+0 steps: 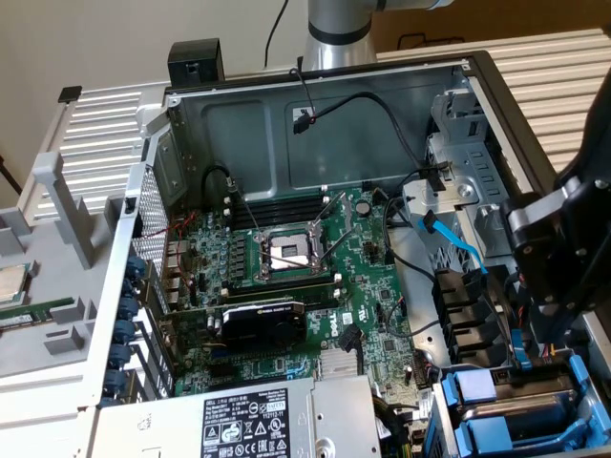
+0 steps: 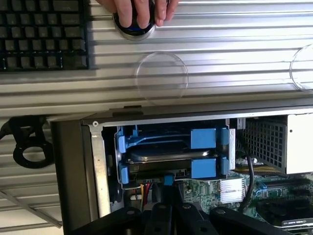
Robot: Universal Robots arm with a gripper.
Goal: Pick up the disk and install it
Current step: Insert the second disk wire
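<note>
The disk (image 2: 161, 155) shows its silver metal face inside the drive cage (image 2: 100, 161) at the corner of the open computer case. It lies flat between bright blue carrier (image 2: 203, 168) parts. My gripper (image 2: 168, 208) has its black fingers (image 2: 159, 215) close together, just short of the cage's open side and near a small blue piece and some red and yellow wires. I see nothing held between them. In the exterior view the gripper (image 1: 542, 305) hangs over the blue carriers (image 1: 501, 429) at the case's lower right.
The open case holds the motherboard (image 1: 286, 277), the processor socket (image 1: 289, 250), a graphics card (image 1: 263, 322), the power supply (image 1: 248, 420) and a blue cable (image 1: 458, 248). Beyond the case lie a ribbed metal surface (image 2: 220, 54), a keyboard (image 2: 41, 34) and a hand on a mouse (image 2: 137, 12).
</note>
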